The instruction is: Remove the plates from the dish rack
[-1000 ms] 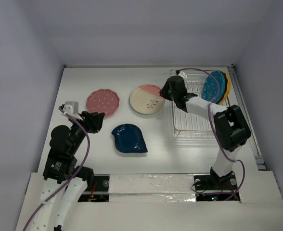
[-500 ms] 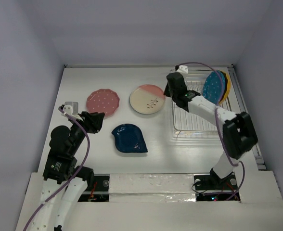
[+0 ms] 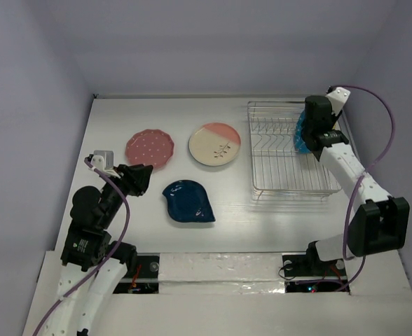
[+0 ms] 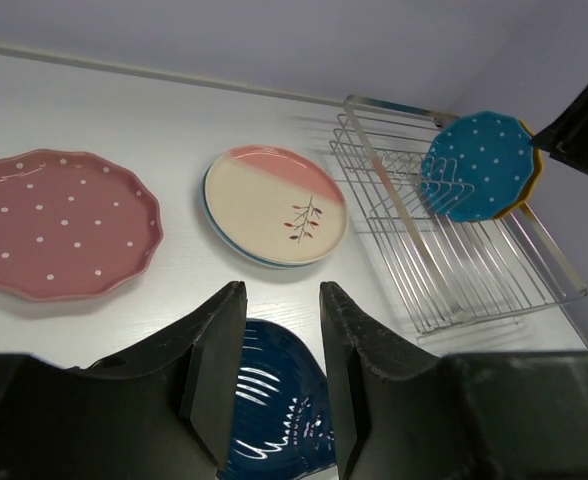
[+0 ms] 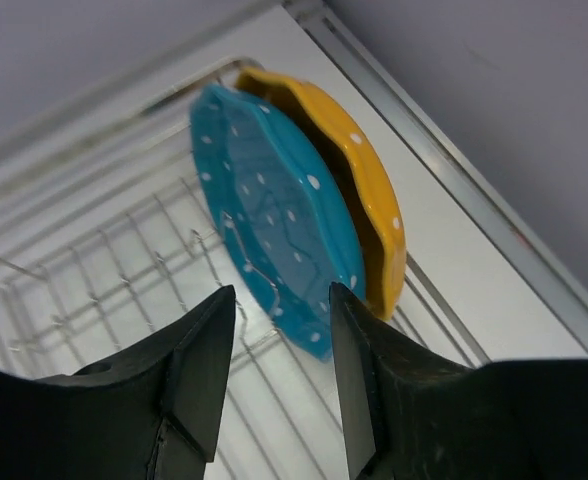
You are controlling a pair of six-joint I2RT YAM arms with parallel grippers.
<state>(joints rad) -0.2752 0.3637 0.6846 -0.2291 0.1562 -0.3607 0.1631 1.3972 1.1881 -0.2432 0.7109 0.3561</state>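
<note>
Right gripper (image 5: 279, 300) is being held spread over the light blue dotted plate (image 5: 274, 220), upright beside the yellow-orange plate (image 5: 364, 190) in the dish rack (image 3: 290, 194), upper right of the top view, likely for a rim pinch.

1. Table (image 3: 115, 119): white, flat, matte top.
2. Back wall (image 3: 213, 42), left wall (image 3: 24, 105) and right wall (image 3: 395, 63): plain pale lavender-grey panels that close the table in on three sides.
3. Rail (image 5: 454, 168): pale strip along the table's right edge, just beside the right wall.
4. Ledge (image 3: 220, 268): white, wrinkled and shiny, across the near edge.
5. Light: even, with soft shadows.
</note>
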